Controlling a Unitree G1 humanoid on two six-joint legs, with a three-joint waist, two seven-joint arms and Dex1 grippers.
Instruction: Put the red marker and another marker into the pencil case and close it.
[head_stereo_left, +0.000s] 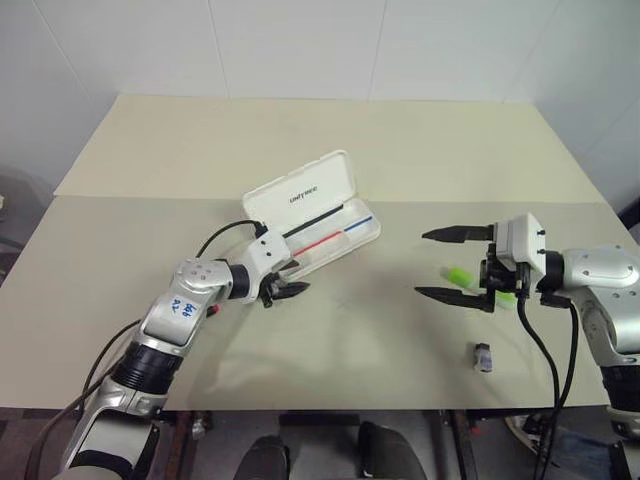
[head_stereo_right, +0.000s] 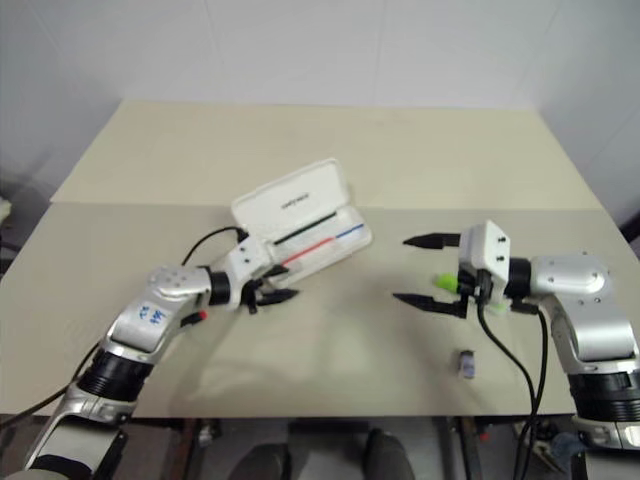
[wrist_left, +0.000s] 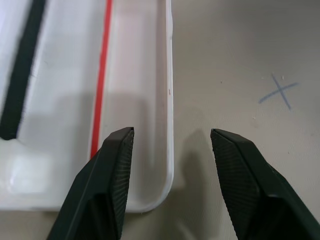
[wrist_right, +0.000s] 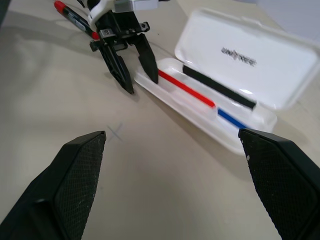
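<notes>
On your left, the red marker (wrist_right: 75, 17) lies on the table (head_stereo_left: 400, 140) under the left arm, its red cap and black barrel showing past the wrist. The left gripper (head_stereo_left: 287, 291) sits at the near corner of the pencil case (head_stereo_left: 312, 212), its two fingers partly spread and holding nothing; one finger (wrist_left: 114, 170) reaches inside the tray, the other stays outside over the table, so the tray's front wall runs between them. Whether either finger touches that wall, you cannot tell.

The pencil case stands open in the middle of the table, lid tilted up and back with dark lettering across it. Inside the tray you see a thin red and blue stripe (head_stereo_left: 335, 236) and a black strip along the hinge side. No marker lies in the tray.

A faint pen cross (wrist_right: 116, 132) marks the table in front of the case.

To your right, the right gripper (head_stereo_left: 450, 263) hangs above the table with its fingers spread wide and empty, pointing toward the case. The green marker (head_stereo_left: 462, 275) lies on the table just behind its lower finger. A small grey stub (head_stereo_left: 483, 357) rests nearer the front edge, apart from both.
</notes>
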